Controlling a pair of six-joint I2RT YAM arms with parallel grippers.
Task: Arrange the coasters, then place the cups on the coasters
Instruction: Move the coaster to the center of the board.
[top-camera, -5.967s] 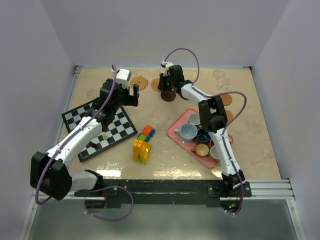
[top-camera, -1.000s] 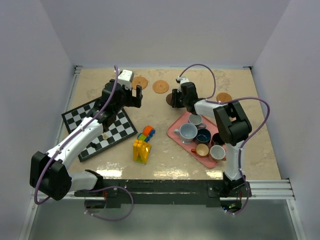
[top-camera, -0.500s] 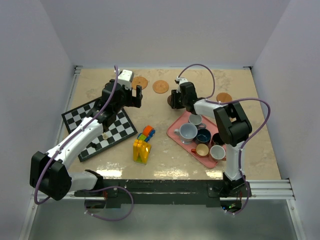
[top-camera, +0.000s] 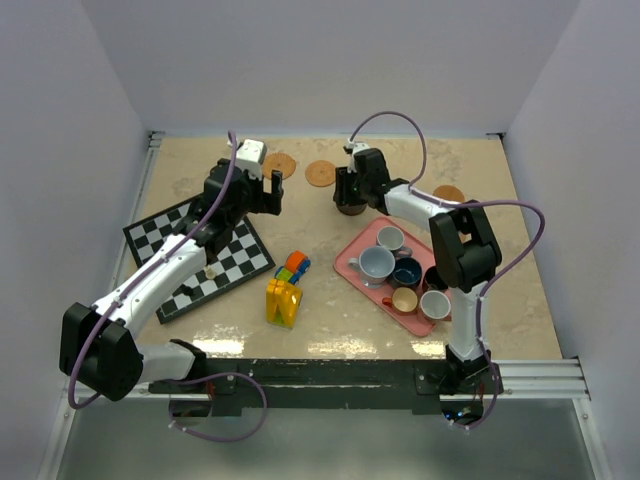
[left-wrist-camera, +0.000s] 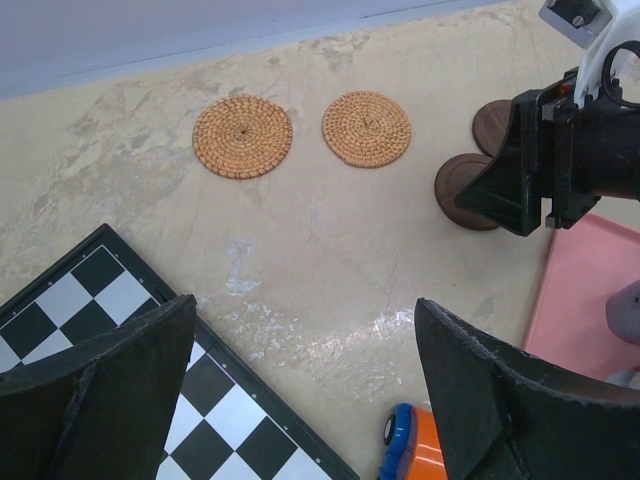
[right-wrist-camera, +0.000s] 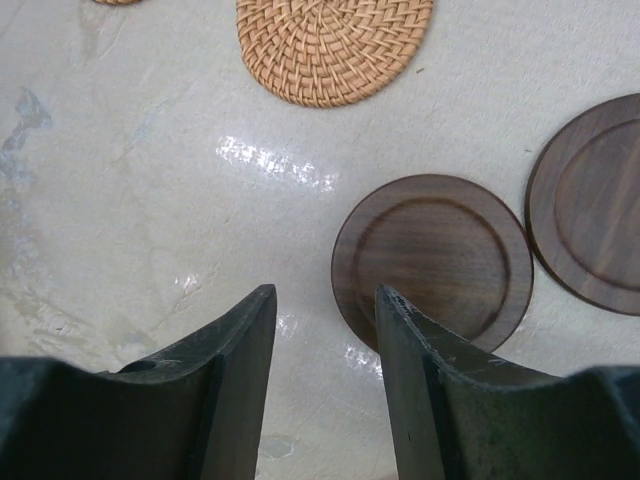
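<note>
Beyond the pink tray, hovers with the right gripper just short of a dark coaster, fingers apart, empty. Has that coaster flat on the tabletop, beside a second dark coaster and near a woven coaster. Holds the left gripper over the chessboard, fingers wide apart. Leaves the cups on the tray. Risks shoving the coaster into its neighbour if lowered off-centre. Against a second ago: sits farther from the tray, fingers wider.
</note>
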